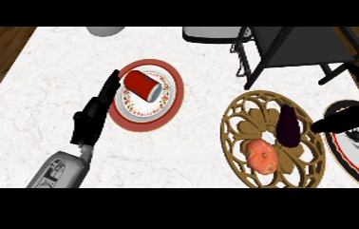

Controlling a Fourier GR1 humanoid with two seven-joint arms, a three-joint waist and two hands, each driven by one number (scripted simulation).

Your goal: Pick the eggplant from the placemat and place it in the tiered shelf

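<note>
Marble counter (182, 142): placemat (238, 128) holds eggplant (288, 124), red cup (142, 86) on plate (144, 113), left hand (91, 119) fingers straight.

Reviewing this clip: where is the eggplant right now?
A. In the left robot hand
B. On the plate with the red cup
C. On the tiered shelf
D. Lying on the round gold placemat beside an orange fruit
D: the eggplant lies on the placemat next to the orange fruit, held by neither hand.
</note>
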